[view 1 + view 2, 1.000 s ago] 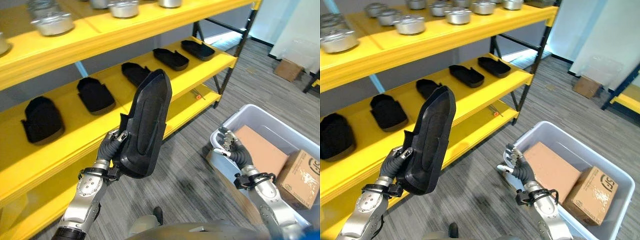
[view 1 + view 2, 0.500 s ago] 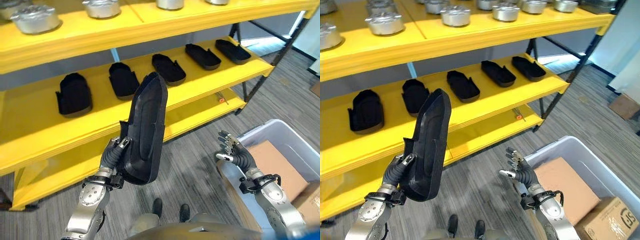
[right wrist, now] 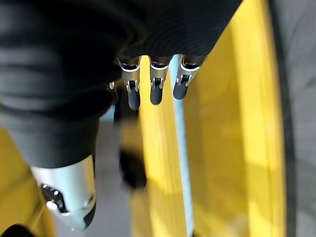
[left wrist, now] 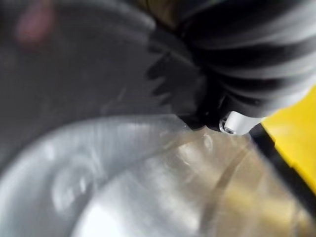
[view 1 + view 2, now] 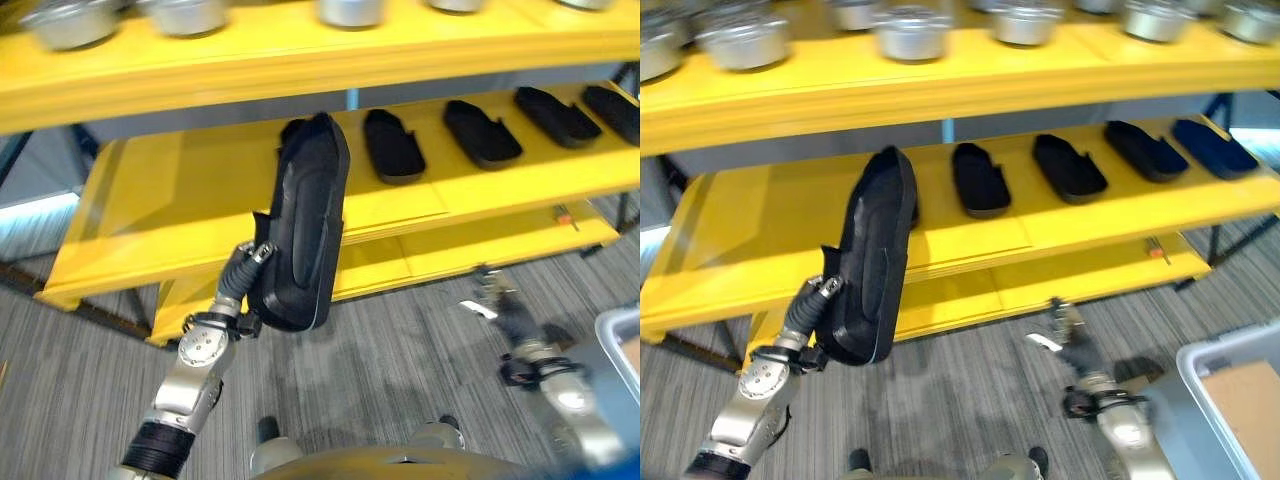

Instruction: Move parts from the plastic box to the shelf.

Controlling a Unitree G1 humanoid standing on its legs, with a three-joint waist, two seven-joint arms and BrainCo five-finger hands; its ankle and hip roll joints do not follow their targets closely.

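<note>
My left hand (image 5: 238, 288) is shut on the lower end of a long black moulded part (image 5: 305, 225) and holds it upright in front of the yellow middle shelf (image 5: 150, 200). Several similar black parts (image 5: 394, 147) lie in a row on that shelf, to the right of the held one. My right hand (image 5: 497, 312) hovers well above the floor at the right, open and holding nothing, its fingers (image 3: 150, 89) straight. The grey plastic box (image 5: 1225, 345) shows at the lower right edge with a cardboard sheet (image 5: 1250, 400) inside.
Several metal pots (image 5: 910, 35) stand on the top shelf. A lower yellow shelf (image 5: 480, 250) runs just above the grey carpet floor (image 5: 380, 350). A small tool (image 5: 565, 214) lies on it at the right.
The camera has swung left, so the shelves fill the view and the box has slid to the right edge. The left hand still holds the black part upright; the right hand stays open.
</note>
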